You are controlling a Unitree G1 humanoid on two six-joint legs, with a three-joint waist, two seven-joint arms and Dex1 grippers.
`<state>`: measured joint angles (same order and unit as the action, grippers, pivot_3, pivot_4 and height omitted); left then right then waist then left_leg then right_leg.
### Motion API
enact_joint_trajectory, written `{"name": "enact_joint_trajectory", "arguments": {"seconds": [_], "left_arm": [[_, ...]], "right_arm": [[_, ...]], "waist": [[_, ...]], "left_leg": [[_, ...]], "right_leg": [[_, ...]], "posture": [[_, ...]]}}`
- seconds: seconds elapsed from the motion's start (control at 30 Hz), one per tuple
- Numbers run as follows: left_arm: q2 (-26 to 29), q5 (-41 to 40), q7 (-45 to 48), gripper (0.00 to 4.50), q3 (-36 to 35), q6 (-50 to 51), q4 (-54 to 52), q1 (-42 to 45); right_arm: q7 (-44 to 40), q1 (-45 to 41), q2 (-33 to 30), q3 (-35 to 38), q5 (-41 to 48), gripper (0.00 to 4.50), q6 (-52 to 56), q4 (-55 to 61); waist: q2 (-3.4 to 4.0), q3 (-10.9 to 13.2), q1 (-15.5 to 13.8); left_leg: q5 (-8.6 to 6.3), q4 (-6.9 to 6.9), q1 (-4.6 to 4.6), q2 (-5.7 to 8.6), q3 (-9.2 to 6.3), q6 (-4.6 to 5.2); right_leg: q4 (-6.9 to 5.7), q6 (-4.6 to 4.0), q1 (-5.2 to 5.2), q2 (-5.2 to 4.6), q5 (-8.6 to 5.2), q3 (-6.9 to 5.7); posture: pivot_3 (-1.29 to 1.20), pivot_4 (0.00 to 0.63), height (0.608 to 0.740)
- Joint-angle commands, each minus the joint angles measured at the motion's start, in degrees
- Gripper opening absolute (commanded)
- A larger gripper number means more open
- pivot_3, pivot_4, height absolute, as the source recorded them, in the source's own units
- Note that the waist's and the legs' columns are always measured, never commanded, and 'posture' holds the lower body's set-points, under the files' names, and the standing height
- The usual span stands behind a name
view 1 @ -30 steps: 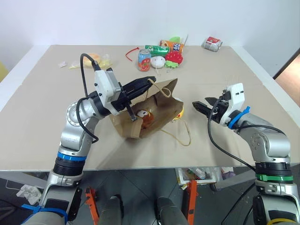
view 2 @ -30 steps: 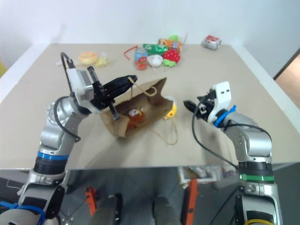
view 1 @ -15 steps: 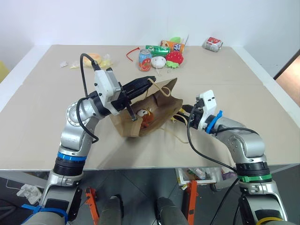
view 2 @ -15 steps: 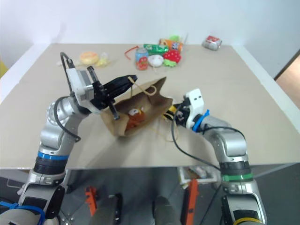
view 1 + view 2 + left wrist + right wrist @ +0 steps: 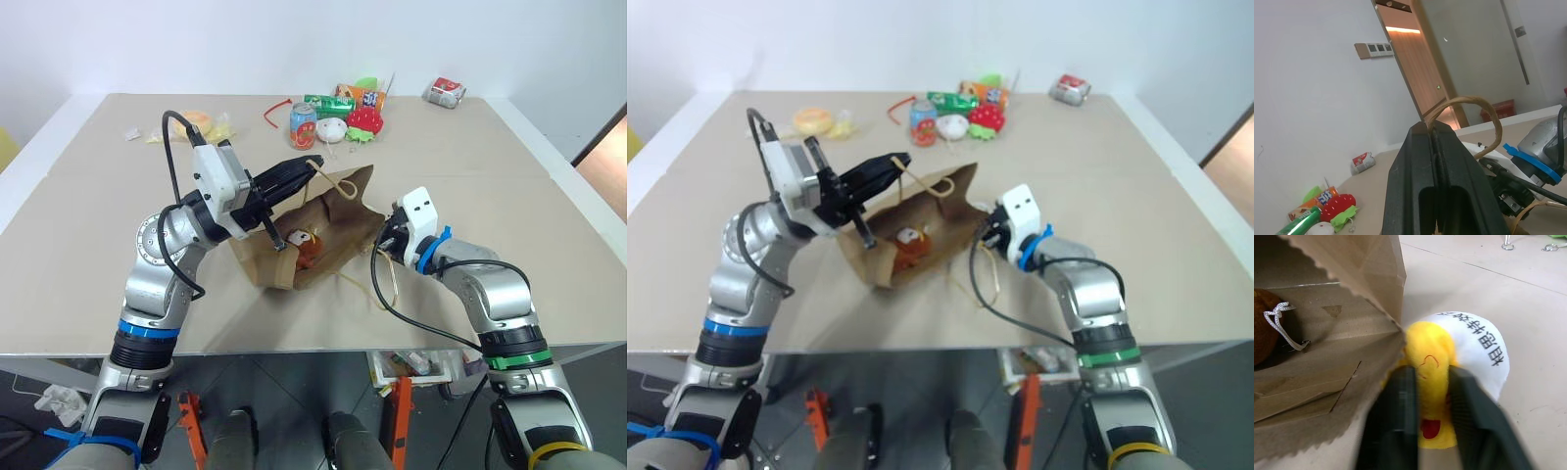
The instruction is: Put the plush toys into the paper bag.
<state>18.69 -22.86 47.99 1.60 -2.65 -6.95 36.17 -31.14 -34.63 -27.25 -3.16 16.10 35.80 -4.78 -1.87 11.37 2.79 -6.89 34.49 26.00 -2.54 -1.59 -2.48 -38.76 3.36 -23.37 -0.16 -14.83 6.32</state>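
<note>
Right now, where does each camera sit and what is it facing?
Head stereo pair: looks forward and down at the beige table; both arms show.
Left wrist: looks along the left gripper, shut on the brown paper bag's cord handle.
Right wrist: looks along the right gripper, shut on the round yellow plush ball.
Shared: brown paper bag, red strawberry plush.

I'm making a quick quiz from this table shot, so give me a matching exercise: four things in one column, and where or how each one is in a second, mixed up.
1. brown monkey
2. yellow ball
3. bag handle
4. red strawberry plush

A. pinched in the left end effector
B. at the table's far edge
C. inside the paper bag
D. squeezed in the right end effector, just outside the bag

Pairs: 1-C, 2-D, 3-A, 4-B
</note>
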Motion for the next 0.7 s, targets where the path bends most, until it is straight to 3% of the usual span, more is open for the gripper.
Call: {"name": "enact_joint_trajectory", "arguments": {"seconds": [0.03, 0.37, 0.5, 0.7], "left_arm": [[0.39, -0.24, -0.38, 0.0, -0.89, -1.02, -2.04, 0.35], [-0.1, -0.48, 0.21, 0.0, -0.5, -1.41, -0.92, 1.03], [-0.28, -0.47, 0.29, 0.0, -0.42, -1.52, -0.64, 1.12], [-0.24, -0.54, 0.25, 0.0, -0.46, -1.42, -0.86, 0.95]], "right_arm": [[-0.51, -0.55, -1.84, 1.95, -0.38, 0.06, 0.26, 2.39], [1.38, -5.13, -7.57, 20.94, 7.36, 0.06, 0.8, 0.2], [-4.72, -2.76, -7.36, 25.16, 17.88, 0.06, 3.68, 10.98], [-16.72, 7.56, -11.63, 27.21, 30.01, 0.06, 6.16, 27.12]], "waist": [[0.0, 0.0, 0.0], [0.0, 0.0, -0.07], [0.01, 0.01, 0.16], [0.07, 0.03, -0.01]], "left_leg": [[0.0, 0.0, 0.0, 0.0, 0.0, 0.0], [0.0, -0.01, 0.02, 0.02, 0.01, 0.0], [0.0, -0.03, 0.0, 0.0, 0.01, 0.0], [0.0, -0.07, 0.0, -0.01, -0.04, 0.0]], "right_leg": [[0.0, 0.0, 0.0, 0.0, 0.0, 0.0], [0.02, 0.01, 0.0, -0.02, -0.01, 0.01], [0.02, 0.0, 0.0, 0.0, -0.01, 0.01], [0.01, 0.01, 0.03, 0.02, -0.06, -0.02]], "posture": [[0.0, 0.15, 0.74], [0.0, 0.15, 0.74], [0.0, 0.15, 0.74], [0.0, 0.15, 0.74]]}}
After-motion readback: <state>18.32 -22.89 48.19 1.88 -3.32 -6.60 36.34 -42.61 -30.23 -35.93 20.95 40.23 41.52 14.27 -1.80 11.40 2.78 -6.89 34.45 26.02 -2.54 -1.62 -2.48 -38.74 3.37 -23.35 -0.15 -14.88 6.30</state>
